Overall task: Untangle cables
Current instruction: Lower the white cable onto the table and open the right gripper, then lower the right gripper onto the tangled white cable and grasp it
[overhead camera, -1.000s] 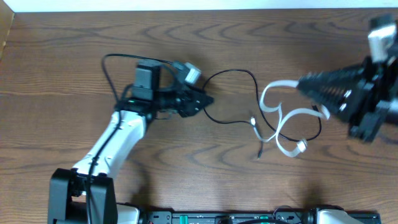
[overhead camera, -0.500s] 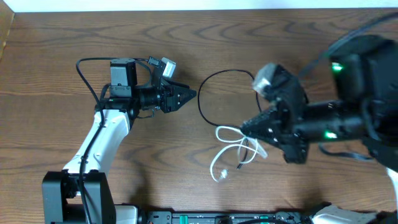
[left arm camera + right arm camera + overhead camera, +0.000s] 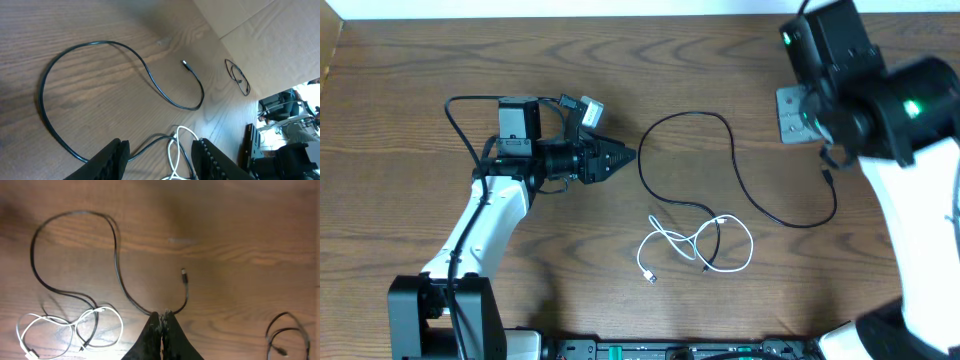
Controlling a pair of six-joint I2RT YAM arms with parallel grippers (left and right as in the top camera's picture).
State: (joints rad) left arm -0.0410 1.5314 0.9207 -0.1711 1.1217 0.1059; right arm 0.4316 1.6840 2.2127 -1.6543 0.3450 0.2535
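Observation:
The black cable (image 3: 735, 165) lies loose on the table in a wide loop, with one plug end (image 3: 827, 176) at the right. Its other end runs through the loops of the white cable (image 3: 705, 250), which lies at front centre. My left gripper (image 3: 623, 155) is open and empty, just left of the black loop and apart from it. In the left wrist view (image 3: 160, 146) both cables (image 3: 150, 80) lie ahead of it. My right gripper (image 3: 162, 316) is shut and empty, high above the table at the back right. The raised right arm (image 3: 860, 90) hides its fingers in the overhead view.
A small separate loop of black wire (image 3: 285, 330) lies on the table to the right of the cables. It also shows in the left wrist view (image 3: 237, 77). The table's back edge (image 3: 620, 17) runs along the top.
My right arm has come down and swung from over the cables to the back right. The white cable is let go and lies flat. The black cable still stretches right. The left arm is still.

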